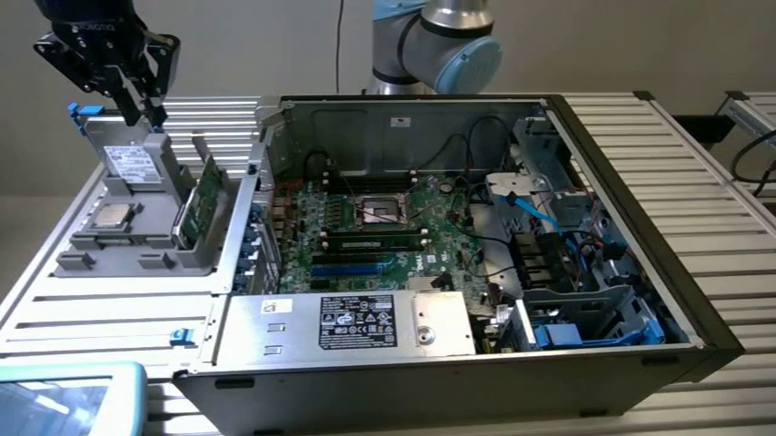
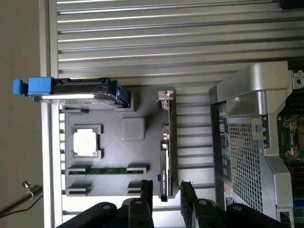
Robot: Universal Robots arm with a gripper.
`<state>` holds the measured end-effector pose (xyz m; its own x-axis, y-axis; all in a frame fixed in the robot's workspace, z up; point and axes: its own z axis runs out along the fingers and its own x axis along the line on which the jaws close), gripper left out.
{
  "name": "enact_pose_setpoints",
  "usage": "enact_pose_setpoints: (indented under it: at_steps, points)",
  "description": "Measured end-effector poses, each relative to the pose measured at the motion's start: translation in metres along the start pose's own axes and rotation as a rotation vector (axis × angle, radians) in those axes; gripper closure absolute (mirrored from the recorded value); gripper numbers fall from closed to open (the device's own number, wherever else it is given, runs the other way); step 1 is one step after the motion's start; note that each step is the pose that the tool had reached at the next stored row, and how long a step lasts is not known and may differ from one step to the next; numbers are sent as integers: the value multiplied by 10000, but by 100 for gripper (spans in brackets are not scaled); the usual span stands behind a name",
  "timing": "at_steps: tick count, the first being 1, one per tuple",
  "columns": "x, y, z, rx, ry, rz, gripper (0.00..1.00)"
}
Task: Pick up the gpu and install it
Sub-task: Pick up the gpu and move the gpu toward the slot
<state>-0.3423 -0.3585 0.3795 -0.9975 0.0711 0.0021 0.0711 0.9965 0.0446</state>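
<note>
At the exterior view's left, a grey holder tray [image 1: 122,247] sits on a slatted metal table [image 1: 715,173], just beside an open PC case [image 1: 612,300]. The gpu [image 1: 200,202] stands on edge in a slot along the tray's right side, green face visible, close to the case's left wall. It is not in the case.

The black gripper [image 1: 144,116] hangs above the tray's far end, pointing down, part open, holding nothing and clear of the card.

From the wrist view the gripper [image 2: 167,194] looks straight down. The gpu [image 2: 167,142] shows as a thin edge, and one end lines up w/ the gap between the two fingers [image 2: 147,190]. Nothing lies between fingers and card.

Other items on the tray:
- Hard drive [image 1: 131,165] w/ blue tabs, upright at the far left; in the exterior view the gripper appears right over it.
- Square CPU [image 1: 113,215], lying flat mid-tray.
- RAM stick [image 2: 107,170] on edge in a slot, seen in the wrist view.

The case's perforated wall [image 2: 247,161] rises just beside the card's slot, leaving a narrow strip of table between.

Inside the case:
- Green motherboard [image 1: 363,227] across the floor.
- Silver PSU [image 1: 352,322] w/ a label, at the near edge.
- Blue cables [image 1: 540,213] at the right.

The arm's base [image 1: 431,45] stands beyond the case's far wall.
</note>
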Motion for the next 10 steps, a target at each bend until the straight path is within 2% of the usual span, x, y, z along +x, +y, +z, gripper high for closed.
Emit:
enact_pose_setpoints:
  at_steps: [7,10]
  points:
    - [0,0,0,-1,11,1,62]
    - [10,-3,48,-1,11,0,62]
